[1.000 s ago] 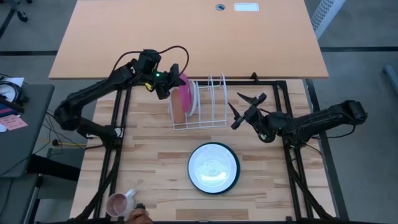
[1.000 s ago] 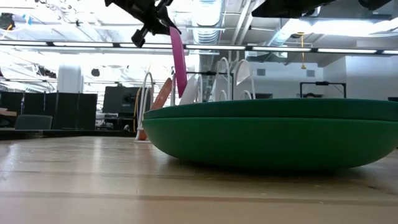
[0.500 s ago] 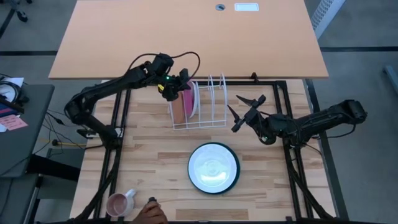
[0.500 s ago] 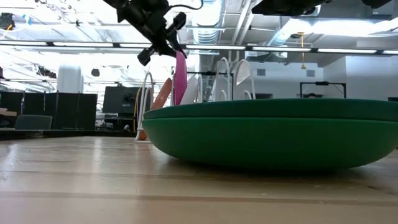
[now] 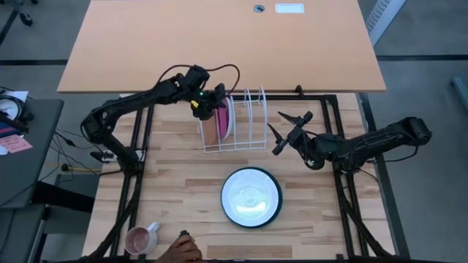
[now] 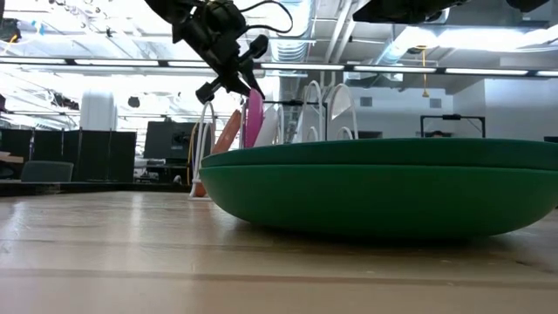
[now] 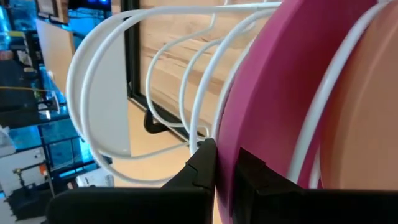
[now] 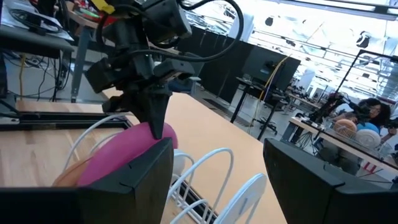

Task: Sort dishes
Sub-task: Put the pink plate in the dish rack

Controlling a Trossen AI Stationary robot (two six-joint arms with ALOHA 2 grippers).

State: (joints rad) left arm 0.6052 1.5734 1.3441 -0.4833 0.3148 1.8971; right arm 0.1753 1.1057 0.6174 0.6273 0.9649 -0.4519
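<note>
person's hand: at the near edge of your worktop [image 5: 175,175] a hand [image 5: 179,250] reaches in, just beside the small pink mug [image 5: 141,238].
green and white plates: nearer than the rack you have a dark green plate [image 5: 251,196] lying flat on the worktop with a white plate [image 5: 251,194] resting inside it; in the low view the green plate [image 6: 375,187] fills the foreground and sits a little off the rack's front.
right tool: your right tool [image 5: 287,130] hovers beside the rack on its right-hand side, well clear of the flat plates; its fingers stand wide apart and hold nothing. in its own wrist view the fingers [image 8: 137,174] frame the rack and the other arm.
wire rack: the white wire rack [image 5: 235,123] stands upright toward the far half of the worktop.
orange-brown plate: it stands on edge in the rack's leftmost slot [image 5: 210,126], leaning slightly.
pink plate: the magenta pink plate [image 5: 221,115] stands on edge in the rack, just beside the orange-brown one; you can see it between the wire hoops in the left wrist view [image 7: 273,106].
left tool: your left tool [image 5: 212,104] sits over the top of the rack, fingers together and clamped on the pink plate's upper rim; the low view shows the pinch [image 6: 248,85].
</note>
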